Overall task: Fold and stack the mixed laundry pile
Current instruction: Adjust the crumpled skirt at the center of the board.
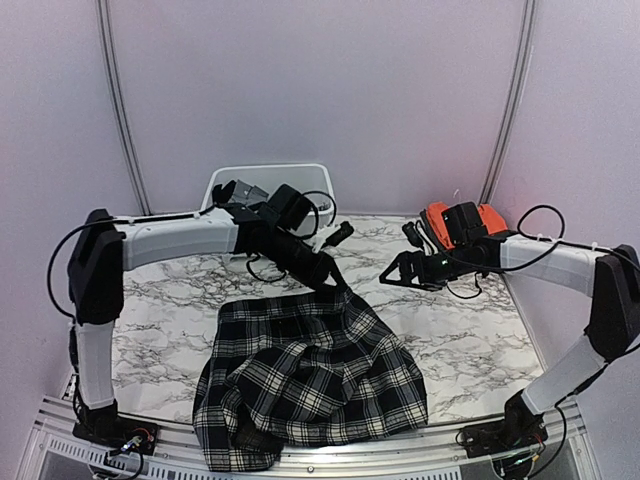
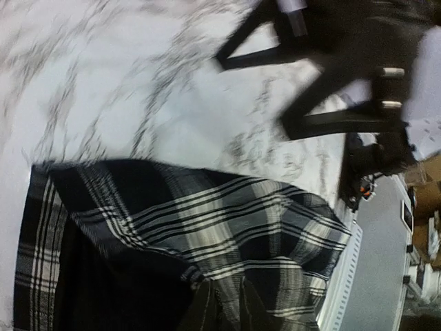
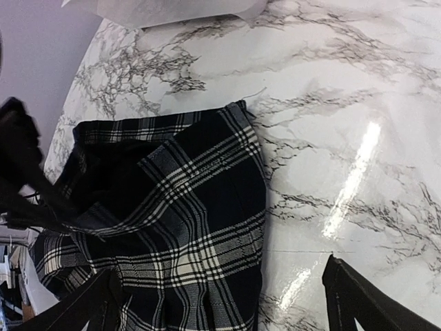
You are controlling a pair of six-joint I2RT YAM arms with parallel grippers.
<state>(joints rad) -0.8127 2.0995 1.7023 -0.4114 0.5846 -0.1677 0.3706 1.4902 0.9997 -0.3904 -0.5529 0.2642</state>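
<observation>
Plaid skirt (image 1: 310, 380) lay spread on the near half of the marble table (image 1: 160, 310), its hem over the front edge. The left arm reached across and bent down, its gripper (image 1: 333, 280) at the skirt's far edge; whether it pinched cloth could not be told. The right gripper (image 1: 392, 272) hovered beside it, fingers spread wide. An orange shirt (image 1: 436, 214) sat behind the right arm, and a white tub (image 1: 270, 167) stood against the pale back wall.
</observation>
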